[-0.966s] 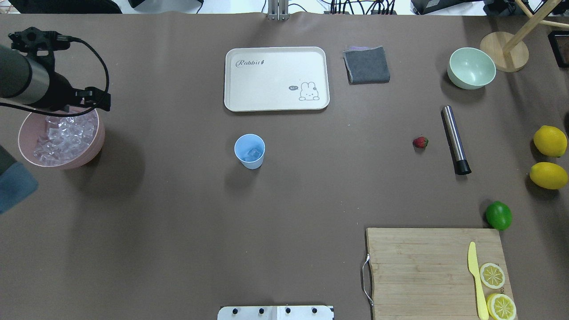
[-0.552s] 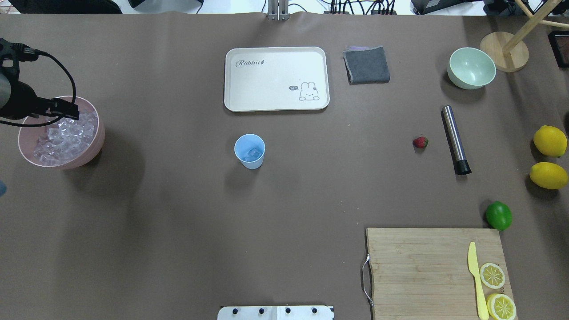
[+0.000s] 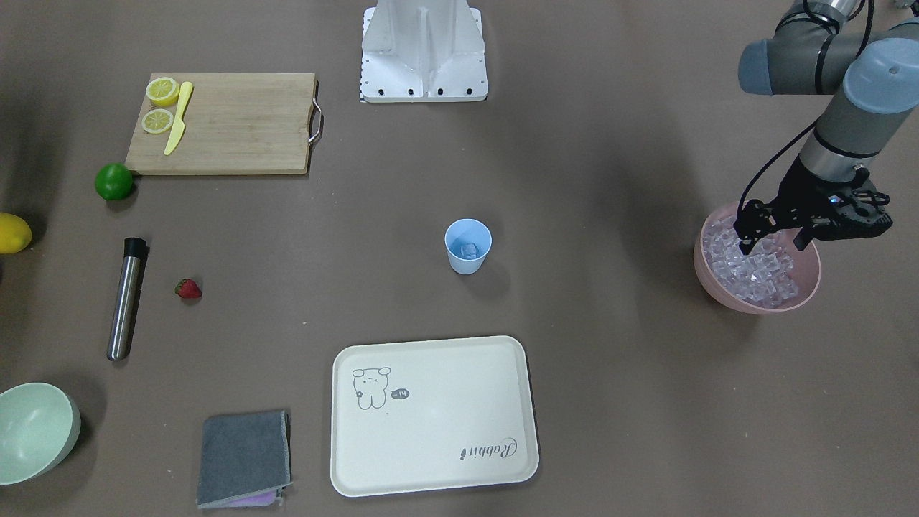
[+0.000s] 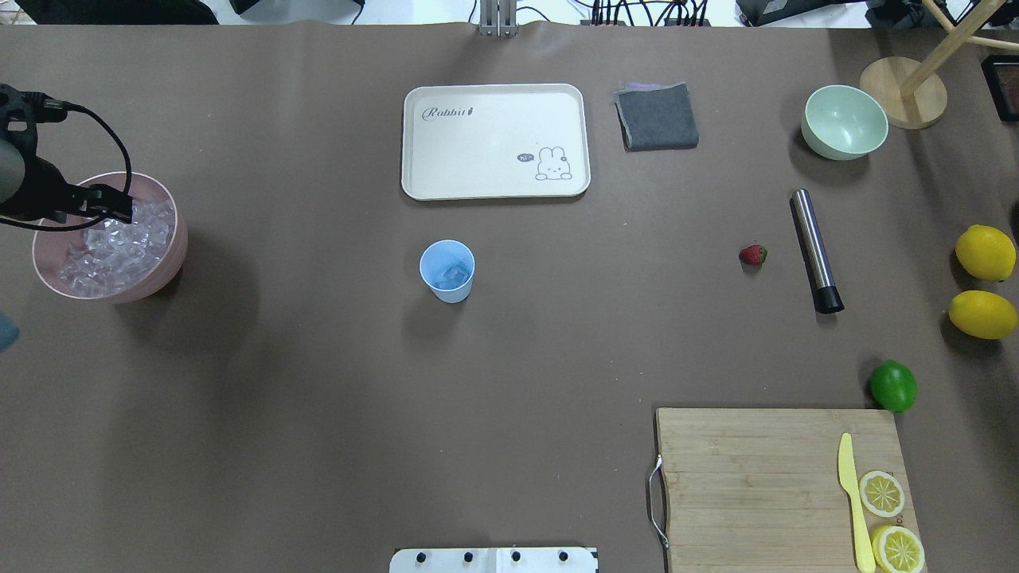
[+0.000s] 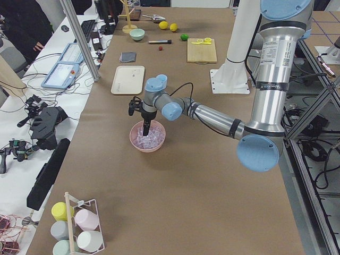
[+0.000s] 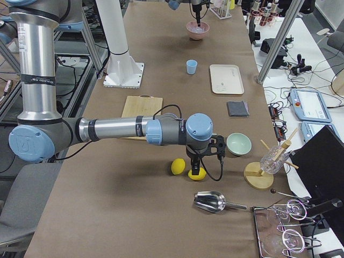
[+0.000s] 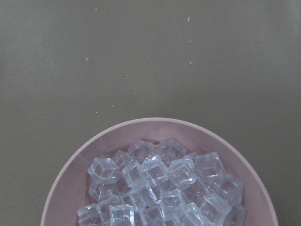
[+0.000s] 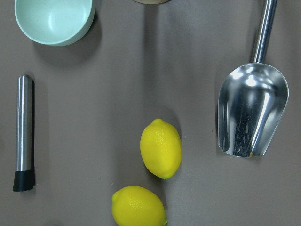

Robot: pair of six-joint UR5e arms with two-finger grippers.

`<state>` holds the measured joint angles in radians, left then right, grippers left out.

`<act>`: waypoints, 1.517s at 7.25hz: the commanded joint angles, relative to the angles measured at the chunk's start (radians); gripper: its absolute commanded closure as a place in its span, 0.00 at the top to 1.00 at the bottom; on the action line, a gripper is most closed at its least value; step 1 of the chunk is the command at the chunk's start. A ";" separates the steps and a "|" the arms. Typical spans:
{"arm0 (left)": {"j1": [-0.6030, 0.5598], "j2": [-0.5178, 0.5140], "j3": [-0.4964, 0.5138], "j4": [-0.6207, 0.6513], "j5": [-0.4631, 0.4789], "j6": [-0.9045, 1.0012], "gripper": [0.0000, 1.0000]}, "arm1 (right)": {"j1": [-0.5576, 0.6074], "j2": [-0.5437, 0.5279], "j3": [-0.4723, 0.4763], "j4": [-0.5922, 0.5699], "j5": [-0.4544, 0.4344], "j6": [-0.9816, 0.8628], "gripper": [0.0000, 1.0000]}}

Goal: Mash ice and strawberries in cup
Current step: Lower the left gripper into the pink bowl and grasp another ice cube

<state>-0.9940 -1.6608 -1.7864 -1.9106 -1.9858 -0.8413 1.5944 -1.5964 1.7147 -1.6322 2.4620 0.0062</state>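
Note:
The light-blue cup (image 4: pixel 447 270) stands upright mid-table, also in the front-facing view (image 3: pixel 468 246), with an ice cube (image 4: pixel 454 275) inside. The rest of the ice (image 3: pixel 754 269) fills the pink bowl (image 3: pixel 707 276) at the table's left end; it also shows in the left wrist view (image 7: pixel 160 188). My left gripper (image 3: pixel 775 237) hangs open just above this ice and holds nothing. The strawberry (image 4: pixel 752 255) lies alone on the table to the right. My right gripper (image 6: pixel 194 164) hovers over two lemons; it is open.
A steel muddler (image 4: pixel 814 247) lies right of the strawberry. A cream tray (image 4: pixel 495 142), a grey cloth (image 4: pixel 657 116) and a pale green bowl (image 4: pixel 844 121) sit at the back. Lemons (image 4: pixel 985 252), a lime (image 4: pixel 893 386), a cutting board (image 4: pixel 756 477) and a metal scoop (image 8: pixel 252 113) are on the right.
My left arm has pulled back toward the table's left end, and the gripper has settled over the pink bowl's ice. Nothing else has moved.

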 commanded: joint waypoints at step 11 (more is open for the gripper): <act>0.049 -0.039 0.076 -0.024 -0.015 -0.056 0.69 | -0.002 0.003 0.011 0.002 0.000 0.000 1.00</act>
<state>-0.9459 -1.6994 -1.7140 -1.9343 -2.0003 -0.8983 1.5923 -1.5938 1.7257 -1.6306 2.4620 0.0061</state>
